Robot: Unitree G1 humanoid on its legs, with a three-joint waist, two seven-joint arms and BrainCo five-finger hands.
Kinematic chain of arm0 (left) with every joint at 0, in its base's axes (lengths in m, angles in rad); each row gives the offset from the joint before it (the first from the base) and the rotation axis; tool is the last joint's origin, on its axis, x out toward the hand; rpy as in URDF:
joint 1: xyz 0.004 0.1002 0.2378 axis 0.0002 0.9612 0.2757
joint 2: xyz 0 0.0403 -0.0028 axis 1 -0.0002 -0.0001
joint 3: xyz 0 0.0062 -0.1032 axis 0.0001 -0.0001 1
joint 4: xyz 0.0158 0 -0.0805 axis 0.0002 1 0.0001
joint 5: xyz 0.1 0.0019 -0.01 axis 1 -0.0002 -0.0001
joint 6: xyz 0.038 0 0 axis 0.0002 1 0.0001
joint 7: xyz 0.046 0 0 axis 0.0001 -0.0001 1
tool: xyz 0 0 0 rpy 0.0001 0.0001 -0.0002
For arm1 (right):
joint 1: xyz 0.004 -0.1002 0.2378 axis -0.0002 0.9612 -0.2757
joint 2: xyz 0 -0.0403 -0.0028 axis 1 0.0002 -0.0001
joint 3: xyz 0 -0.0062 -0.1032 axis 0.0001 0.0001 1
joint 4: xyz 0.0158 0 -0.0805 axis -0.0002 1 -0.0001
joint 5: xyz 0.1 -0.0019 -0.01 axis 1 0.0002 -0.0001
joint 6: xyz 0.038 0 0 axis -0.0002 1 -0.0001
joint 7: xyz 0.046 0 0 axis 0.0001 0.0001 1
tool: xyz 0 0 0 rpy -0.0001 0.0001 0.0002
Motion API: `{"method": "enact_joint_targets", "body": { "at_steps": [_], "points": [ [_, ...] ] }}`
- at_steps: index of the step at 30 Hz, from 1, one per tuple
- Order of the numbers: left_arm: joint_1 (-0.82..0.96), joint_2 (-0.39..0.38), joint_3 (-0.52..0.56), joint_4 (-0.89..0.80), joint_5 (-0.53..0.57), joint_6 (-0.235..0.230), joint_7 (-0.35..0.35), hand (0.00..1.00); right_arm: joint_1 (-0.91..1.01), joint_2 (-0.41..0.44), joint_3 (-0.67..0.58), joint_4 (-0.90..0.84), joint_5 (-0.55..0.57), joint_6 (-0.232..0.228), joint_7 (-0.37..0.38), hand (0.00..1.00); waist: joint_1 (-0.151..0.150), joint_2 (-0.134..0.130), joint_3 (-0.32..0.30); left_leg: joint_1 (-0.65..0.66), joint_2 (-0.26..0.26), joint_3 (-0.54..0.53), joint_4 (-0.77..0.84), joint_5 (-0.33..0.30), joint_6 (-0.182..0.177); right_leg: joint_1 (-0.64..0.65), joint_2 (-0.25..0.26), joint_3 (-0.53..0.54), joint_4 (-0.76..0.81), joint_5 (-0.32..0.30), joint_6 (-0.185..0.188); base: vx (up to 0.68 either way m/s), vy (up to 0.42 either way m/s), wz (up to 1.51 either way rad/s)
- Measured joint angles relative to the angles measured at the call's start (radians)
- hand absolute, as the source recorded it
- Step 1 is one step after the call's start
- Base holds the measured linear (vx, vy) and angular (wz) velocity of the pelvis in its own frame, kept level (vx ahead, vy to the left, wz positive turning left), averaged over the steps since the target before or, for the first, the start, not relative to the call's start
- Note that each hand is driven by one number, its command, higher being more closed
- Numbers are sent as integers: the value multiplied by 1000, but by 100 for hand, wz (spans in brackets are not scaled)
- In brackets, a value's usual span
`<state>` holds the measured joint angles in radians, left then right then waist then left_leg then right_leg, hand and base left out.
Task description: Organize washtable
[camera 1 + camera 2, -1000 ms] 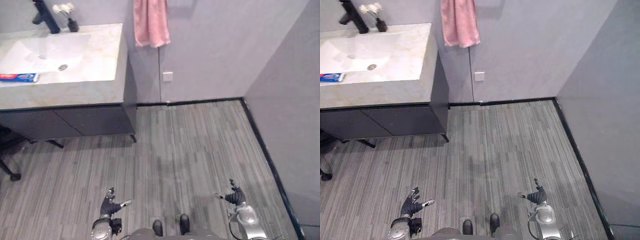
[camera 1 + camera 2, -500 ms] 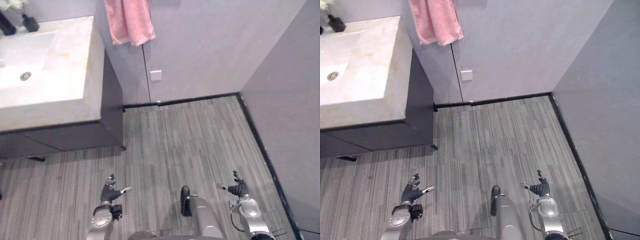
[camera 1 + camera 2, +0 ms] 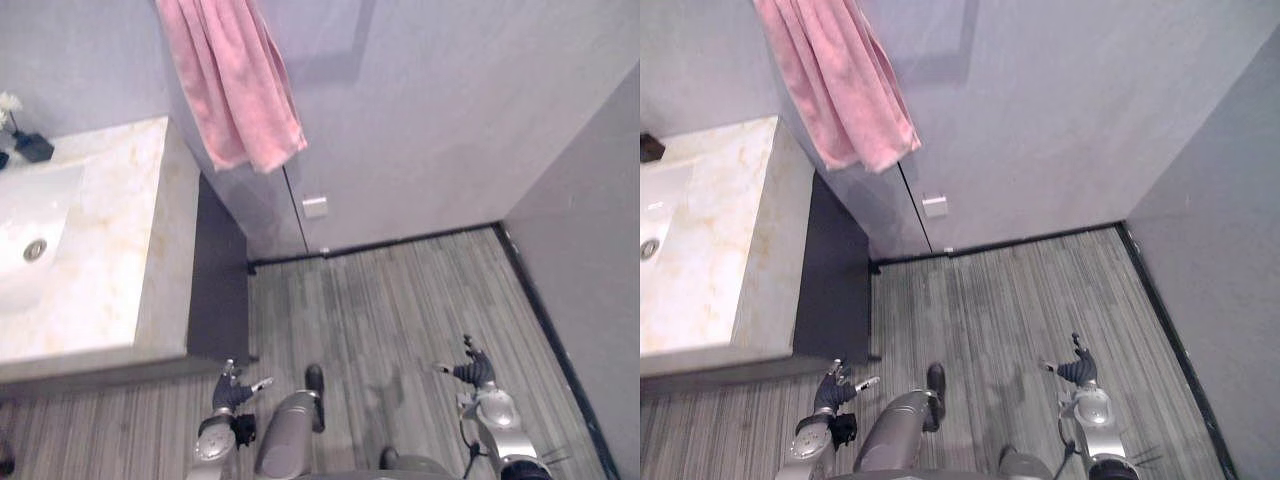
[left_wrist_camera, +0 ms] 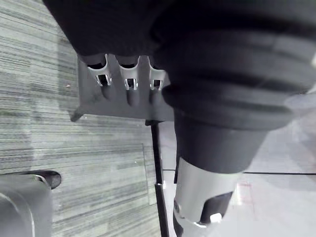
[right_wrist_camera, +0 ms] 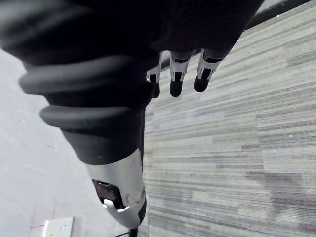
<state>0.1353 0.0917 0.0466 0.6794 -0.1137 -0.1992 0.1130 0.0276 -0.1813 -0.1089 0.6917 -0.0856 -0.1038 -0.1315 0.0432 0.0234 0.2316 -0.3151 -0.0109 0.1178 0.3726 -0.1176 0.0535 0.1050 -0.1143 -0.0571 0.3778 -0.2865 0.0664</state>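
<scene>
Grey-walled bathroom, striped floor (image 3: 400,300) | counter (image 3: 150,250) with sink (image 3: 30,240) at left, pink towel (image 3: 235,90) hanging above its right end | left hand (image 3: 230,392) low near counter's corner, fingers loosely spread, empty | right hand (image 3: 473,371) well apart over floor, fingers spread, empty

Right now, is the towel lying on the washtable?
No, the towel hangs down the wall, above one end of the washtable.
</scene>
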Motion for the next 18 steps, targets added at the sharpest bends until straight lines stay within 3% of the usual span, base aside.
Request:
{"method": "enact_joint_targets", "body": {
  "at_steps": [2,3,5,6,8,10,11,12,14,16,17,18],
  "points": [
    [3,14,-1,15,0,5,1,0,9,22,3,1,-2,0,0,0,-3,-16,3,102,-35,3,-21,-49,27,-116,-37,51,361,69,117,558,213,17],
    [3,20,-1,20,0,10,2,0,9,27,12,1,-2,0,1,0,-5,-15,4,166,-44,-5,-27,-70,39,-171,-44,64,529,61,108,408,111,20],
    [1,29,-1,20,1,14,2,0,9,31,35,-1,-3,-2,1,0,-6,-15,5,259,-50,-26,-62,-80,46,-251,-38,43,632,30,55,487,91,28],
    [-5,32,-5,18,1,15,2,0,6,36,41,-10,-4,-7,1,0,-13,-13,5,313,-48,-54,-103,-80,46,-299,-19,25,606,7,20,456,38,42],
    [-12,31,-5,20,1,15,2,0,5,36,47,-9,-3,-8,1,0,-36,-11,6,369,-36,-92,-135,-80,46,-339,22,27,442,-10,-3,403,-47,70],
    [-19,24,-8,20,1,15,2,0,8,36,47,-9,-3,-7,1,0,-35,-11,7,415,-21,-105,-152,-83,41,-372,50,41,229,4,5,488,-124,64],
    [-19,24,-9,19,4,15,2,0,20,37,47,-9,-3,-7,1,0,-36,-17,4,434,-16,-125,-150,-105,5,-370,66,49,62,79,-3,488,-185,77],
    [-18,34,-7,20,8,15,2,0,43,42,47,-8,-3,-7,1,0,-35,-43,-3,452,-25,-149,-139,-151,-31,-374,61,69,-32,274,-35,404,-191,88],
    [-15,9,-2,34,10,17,3,0,48,38,36,17,-3,1,1,0,-35,-8,-19,451,17,-183,-85,-176,-57,-364,77,28,13,229,-56,406,-203,56],
    [-9,-14,3,25,10,17,3,0,58,51,36,-8,-2,0,1,0,-35,2,-16,362,41,-180,117,-159,-87,-309,86,-4,-38,200,-73,369,-233,40],
    [-9,-29,4,22,10,17,3,0,63,57,37,-13,-1,-2,1,0,-34,6,-16,302,70,-144,259,-131,-132,-259,99,-16,-78,195,-84,337,-207,34],
    [0,-42,3,18,10,17,3,0,71,66,36,-10,2,-3,0,0,-26,7,-17,278,112,-93,335,-139,-135,-189,113,-30,-119,194,-97,343,-179,20]
  ]
}}
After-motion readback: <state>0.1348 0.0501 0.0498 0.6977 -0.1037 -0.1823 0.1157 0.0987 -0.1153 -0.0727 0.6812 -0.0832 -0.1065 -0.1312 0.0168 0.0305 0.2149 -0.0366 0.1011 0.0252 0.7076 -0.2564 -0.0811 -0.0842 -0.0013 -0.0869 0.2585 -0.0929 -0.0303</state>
